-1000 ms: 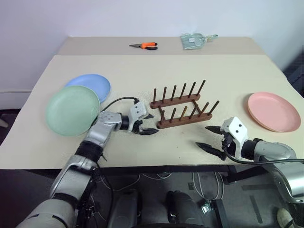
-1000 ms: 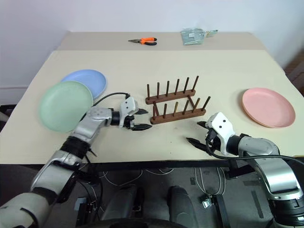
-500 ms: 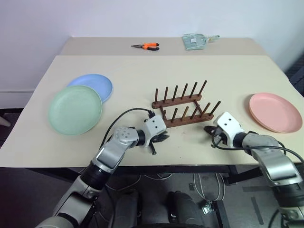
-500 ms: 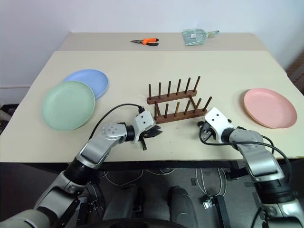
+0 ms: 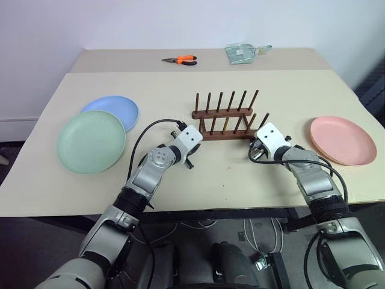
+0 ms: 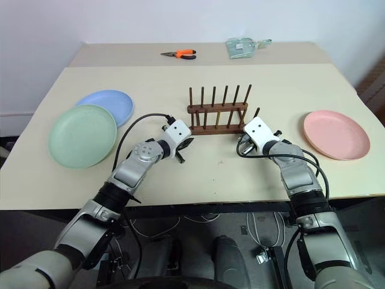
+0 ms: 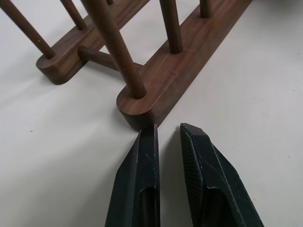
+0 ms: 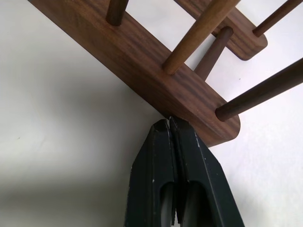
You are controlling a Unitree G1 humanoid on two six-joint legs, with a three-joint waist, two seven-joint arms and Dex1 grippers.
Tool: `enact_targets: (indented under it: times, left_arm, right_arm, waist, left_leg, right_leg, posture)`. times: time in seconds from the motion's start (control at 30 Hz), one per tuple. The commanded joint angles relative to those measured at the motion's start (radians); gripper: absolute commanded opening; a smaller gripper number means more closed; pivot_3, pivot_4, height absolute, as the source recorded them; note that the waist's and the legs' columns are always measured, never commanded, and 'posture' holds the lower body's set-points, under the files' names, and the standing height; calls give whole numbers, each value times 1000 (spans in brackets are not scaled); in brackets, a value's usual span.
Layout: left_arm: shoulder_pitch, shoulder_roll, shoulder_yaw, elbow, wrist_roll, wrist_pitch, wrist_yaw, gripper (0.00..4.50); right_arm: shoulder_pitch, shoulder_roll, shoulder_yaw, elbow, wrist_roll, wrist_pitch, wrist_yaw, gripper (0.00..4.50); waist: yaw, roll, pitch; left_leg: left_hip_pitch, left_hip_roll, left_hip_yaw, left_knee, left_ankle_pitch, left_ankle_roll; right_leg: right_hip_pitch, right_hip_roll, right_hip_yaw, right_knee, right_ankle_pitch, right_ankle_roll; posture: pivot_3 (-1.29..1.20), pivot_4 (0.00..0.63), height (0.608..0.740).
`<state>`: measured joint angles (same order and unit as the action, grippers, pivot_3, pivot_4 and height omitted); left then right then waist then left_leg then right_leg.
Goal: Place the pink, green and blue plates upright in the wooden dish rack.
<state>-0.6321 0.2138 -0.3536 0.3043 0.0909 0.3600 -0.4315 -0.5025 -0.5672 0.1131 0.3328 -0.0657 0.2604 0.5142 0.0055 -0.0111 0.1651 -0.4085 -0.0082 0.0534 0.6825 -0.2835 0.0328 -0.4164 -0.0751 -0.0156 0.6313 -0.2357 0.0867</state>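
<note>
Table [image 5: 252, 180]: beige top filling the middle of the frame, second beige table butted behind it, white wall at the top. Left gripper [image 7: 165, 135] in lower centre, forearm angled up and to the right, fingers nearly together with a thin gap, tips at the left end of the rack's [image 5: 224, 123] near rail; one tip looks to touch it. Right gripper [image 8: 169, 122] right of centre, arm reaching in from lower right, fingers pressed together, tips against the near rail's right end. Rack sits at centre, dark reddish-brown wood, two rails with upright pegs, no plates in it. Green plate [image 5: 91, 141] flat at mid-left, blue plate [image 5: 114, 109] just behind it, partly under its edge. Pink plate [image 5: 343, 139] flat at mid-right. Far table: orange-handled pliers [image 5: 180, 59] upper centre, clear bag [image 5: 243, 52] to their right.
</note>
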Motion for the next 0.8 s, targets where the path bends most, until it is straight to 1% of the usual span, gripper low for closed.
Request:
enact_targets:
  times: [0.03, 0.1, 0.13, 0.2, 0.23, 0.3, 0.37, 0.47, 0.57, 0.67, 0.73, 0.77, 0.8]
  left_arm:
    - [45, 20, 25, -21, 29, 21, 23, 725]
    - [78, 41, 28, -94, 32, 34, 7, 725]
    - [100, 54, 23, -147, 26, 39, -17, 725]
    - [143, 70, 14, -266, -13, 48, -79, 725]
    - [166, 75, 9, -337, -49, 47, -123, 725]
    - [199, 93, -17, -451, -92, 31, -202, 725]
    - [216, 99, -21, -524, -140, 34, -263, 725]
    - [213, 94, -2, -544, -180, 65, -293, 725]
    - [199, 99, 15, -525, -184, 58, -296, 725]
    - [195, 112, 29, -521, -187, 55, -298, 725]
    - [198, 120, 41, -526, -192, 58, -299, 725]
    - [202, 123, 48, -531, -195, 59, -299, 725]
    - [205, 126, 54, -536, -199, 61, -298, 725]
  right_arm:
    - [49, -54, -63, -115, 30, -1, 41, 918]
    - [96, -115, -132, -192, 33, 27, 34, 1671]
    - [120, -155, -162, -214, 20, 37, 27, 2256]
    - [168, -237, -197, -230, -12, 45, 23, 3158]
    - [198, -278, -204, -226, -24, 36, 33, 3698]
    - [242, -324, -220, -200, -31, 30, 40, 3698]
    - [248, -339, -222, -146, -44, 25, 26, 3698]
    - [199, -326, -200, -16, -70, 3, -7, 3698]
    - [130, -302, -168, 132, -92, -27, -39, 3698]
    - [66, -288, -141, 266, -114, -69, -70, 2867]
    - [39, -284, -130, 322, -122, -100, -78, 1949]
    - [32, -282, -130, 338, -120, -111, -79, 1393]
    - [26, -281, -130, 349, -119, -122, -80, 1011]
  waist:
    - [1, 0, 0]
    - [1, 0, 0]
    - [2, 1, 0]
    - [3, 1, 0]
    - [4, 1, 0]
    - [4, 1, 0]
    - [4, 1, 0]
    - [4, 2, 0]
    - [-4, 4, -1]
    - [-2, 4, -1]
    - [2, 4, -1]
    - [5, 4, -1]
    - [7, 4, -1]
  left_leg:
    - [0, 0, 0, 0, 0, 0]
    - [0, 0, 0, -1, 0, 0]
    - [-1, 0, 0, -1, 0, 0]
    - [-1, 0, 0, -2, 0, 0]
    - [-2, 0, 1, -2, 0, 0]
    - [-2, 0, 1, -2, -1, 0]
    - [-2, 0, 0, -2, -1, -1]
    - [-1, 0, 1, -2, 0, -1]
    - [-1, 0, 1, -2, 0, -1]
    - [-1, 0, 2, -2, 0, -1]
    - [-1, -1, 2, -2, 0, 0]
    - [-1, -1, 2, -1, 0, 0]
    - [-1, -1, 2, -1, 0, 0]
  right_leg:
    - [0, 0, 0, 0, 0, 0]
    - [0, -1, 0, 0, 0, 0]
    - [-1, -1, 0, 0, 0, 0]
    - [-2, -2, 0, 0, 0, 0]
    - [-2, -3, 0, 0, 0, 0]
    - [-2, -3, 0, -1, 0, -1]
    - [-2, -4, 1, -1, -2, -4]
    - [-2, -4, 1, -1, -2, -5]
    - [-3, -4, 1, -1, -2, -5]
    - [-2, -3, 1, -2, -3, -5]
    - [-2, -3, 1, -2, -3, -4]
    - [-1, -3, 1, -2, -3, -4]
    - [-1, -3, 1, -2, -2, -4]
  posture:
    - [0, 150, 740]
    - [0, 150, 740]
    - [0, 150, 740]
    - [0, 150, 740]
    - [0, 150, 740]
    - [0, 150, 740]
    - [0, 150, 740]
    - [0, 150, 740]
    - [0, 150, 740]
    - [0, 150, 740]
    - [0, 150, 740]
    - [0, 150, 740]
    - [0, 150, 740]
